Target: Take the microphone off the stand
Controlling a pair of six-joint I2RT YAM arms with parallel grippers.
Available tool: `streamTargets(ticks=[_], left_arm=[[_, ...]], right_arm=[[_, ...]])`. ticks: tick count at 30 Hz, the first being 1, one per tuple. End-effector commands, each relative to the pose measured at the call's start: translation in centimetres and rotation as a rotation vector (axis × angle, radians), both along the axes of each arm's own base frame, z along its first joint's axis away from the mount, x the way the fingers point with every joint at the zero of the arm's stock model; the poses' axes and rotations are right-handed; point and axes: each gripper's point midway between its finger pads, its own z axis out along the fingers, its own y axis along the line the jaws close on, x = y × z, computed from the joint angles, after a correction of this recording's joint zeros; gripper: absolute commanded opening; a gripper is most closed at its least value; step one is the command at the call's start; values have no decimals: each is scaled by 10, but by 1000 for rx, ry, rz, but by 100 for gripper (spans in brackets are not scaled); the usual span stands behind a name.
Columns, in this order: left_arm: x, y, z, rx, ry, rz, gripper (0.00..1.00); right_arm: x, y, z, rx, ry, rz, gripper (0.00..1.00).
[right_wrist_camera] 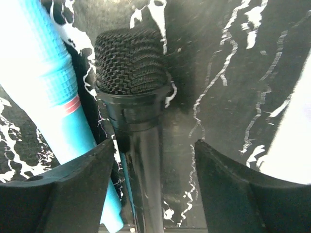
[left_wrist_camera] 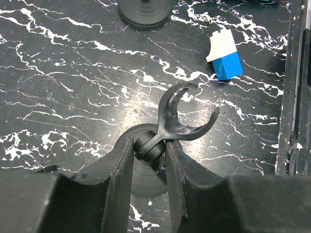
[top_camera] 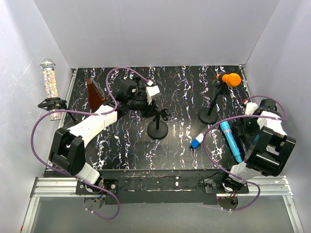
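The black stand (top_camera: 157,127) is at the table's middle, and its clip (left_wrist_camera: 183,114) is empty. My left gripper (left_wrist_camera: 149,145) is shut on the stand's swivel joint just below the clip, above the round base (left_wrist_camera: 141,177). A black microphone (right_wrist_camera: 130,68) with a mesh head lies on the table between the fingers of my right gripper (right_wrist_camera: 150,145). That gripper is open, with a clear gap on the right side of the microphone's body. In the top view my right gripper (top_camera: 245,127) is at the right edge; the black microphone is hidden there.
A blue microphone (top_camera: 231,141) lies right beside the black one. An orange-headed microphone (top_camera: 229,78) sits on a second stand (top_camera: 209,114) at the back right. A blue-and-white block (top_camera: 196,142) lies near the front. A glittery microphone (top_camera: 49,80) stands by the left wall.
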Motion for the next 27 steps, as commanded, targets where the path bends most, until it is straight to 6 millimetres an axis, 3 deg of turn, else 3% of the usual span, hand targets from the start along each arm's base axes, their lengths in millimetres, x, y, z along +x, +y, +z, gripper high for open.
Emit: streamTargets(ticks=[1, 7, 12, 20, 24, 27], left_arm=[[17, -11, 23, -44, -100, -18, 0], [55, -24, 36, -66, -243, 19, 0], [88, -35, 46, -97, -402, 39, 0], [166, -41, 46, -87, -536, 186, 0], [206, -35, 38, -68, -532, 270, 0], [225, -28, 36, -42, -536, 320, 0]], right_arm=[[4, -6, 32, 35, 7, -49, 77], [3, -1, 71, 49, -106, -56, 79], [-7, 11, 87, 64, -139, -47, 79], [-11, 27, 119, 99, -220, -43, 79], [-15, 39, 136, 114, -283, -6, 80], [-18, 52, 153, 130, -347, 44, 80]])
